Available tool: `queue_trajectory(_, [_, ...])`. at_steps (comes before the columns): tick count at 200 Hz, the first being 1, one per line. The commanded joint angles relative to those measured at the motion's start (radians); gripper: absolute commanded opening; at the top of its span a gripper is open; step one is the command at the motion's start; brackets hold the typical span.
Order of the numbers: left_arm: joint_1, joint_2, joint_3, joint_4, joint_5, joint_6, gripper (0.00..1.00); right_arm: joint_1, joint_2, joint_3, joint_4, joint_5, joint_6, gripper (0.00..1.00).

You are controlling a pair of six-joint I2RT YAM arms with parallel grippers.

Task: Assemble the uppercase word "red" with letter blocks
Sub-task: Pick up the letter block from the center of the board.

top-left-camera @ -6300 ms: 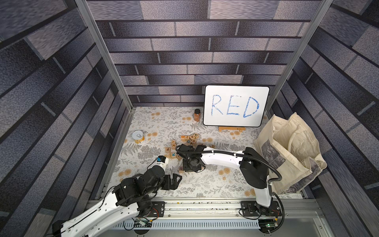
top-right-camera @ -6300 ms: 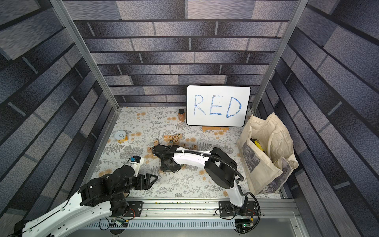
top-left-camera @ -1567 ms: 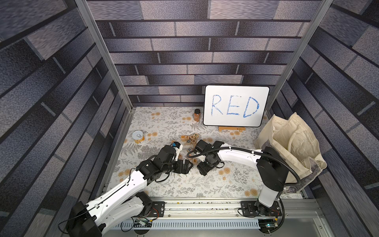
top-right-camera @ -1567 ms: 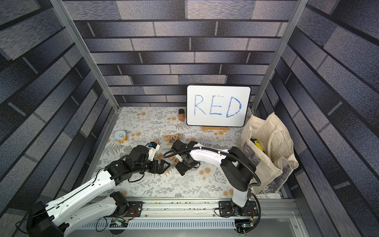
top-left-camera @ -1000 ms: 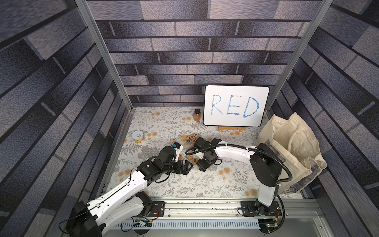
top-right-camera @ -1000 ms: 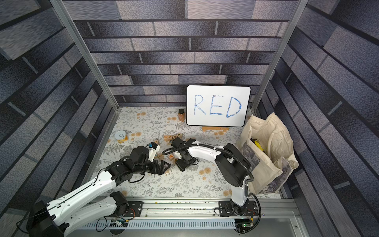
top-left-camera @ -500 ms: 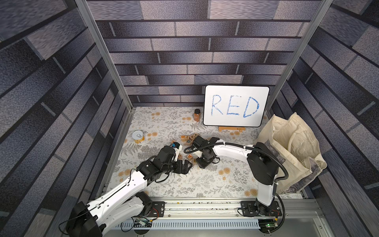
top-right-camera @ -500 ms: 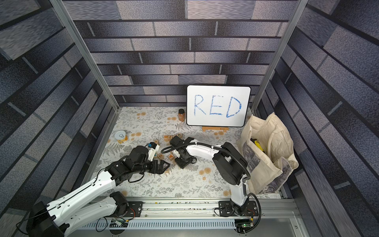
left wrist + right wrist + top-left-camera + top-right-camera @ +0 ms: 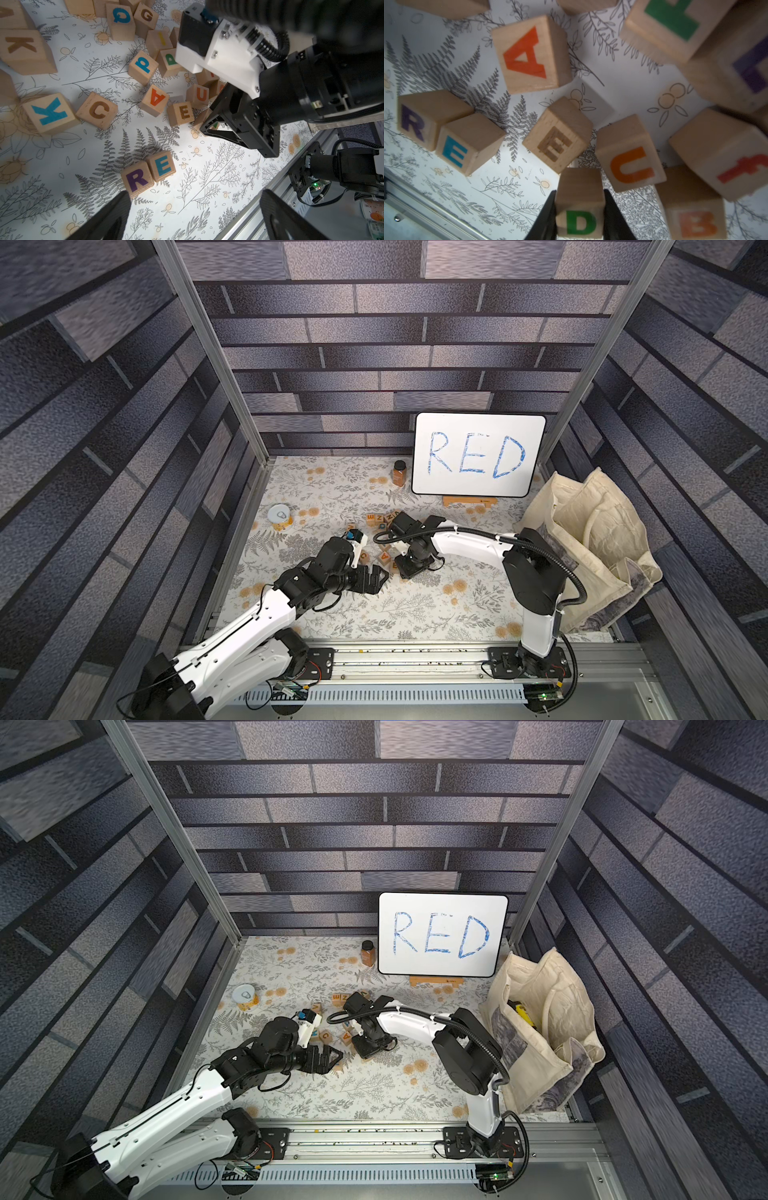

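Jaws of the right gripper [image 9: 579, 192] pinch the green D block [image 9: 579, 216], just beside the orange U block [image 9: 630, 153]. Purple R block [image 9: 137, 179] and blue E block [image 9: 163, 166] touch (R, then E) on the floral mat [image 9: 207, 166], near the left gripper [image 9: 194, 193], whose jaws stand spread wide.

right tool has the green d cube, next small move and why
Probably lift the light-wood cube with green D, clamped in the right tool, toward the free side of the blue E cube, which sits against the dark-purple R cube.
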Motion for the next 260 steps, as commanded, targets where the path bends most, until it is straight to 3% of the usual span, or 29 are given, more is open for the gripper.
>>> queue_trajectory(1, [0.008, -0.024, -0.02, -0.008, 0.011, 0.015, 1.0, -0.007, -0.049, 0.013, -0.013, -0.03, 0.102, 0.21])
queue_trajectory(80, [0.008, -0.047, -0.029, -0.037, 0.017, -0.013, 1.0, -0.006, -0.072, -0.014, 0.003, -0.04, 0.311, 0.2])
queue_trajectory(187, [0.004, -0.091, -0.037, -0.077, 0.006, -0.074, 1.0, -0.006, -0.129, -0.056, -0.022, 0.05, 0.578, 0.19])
queue_trajectory(260, [-0.02, -0.108, -0.028, -0.097, 0.002, -0.11, 1.0, 0.017, -0.155, -0.089, -0.027, 0.09, 0.669, 0.18])
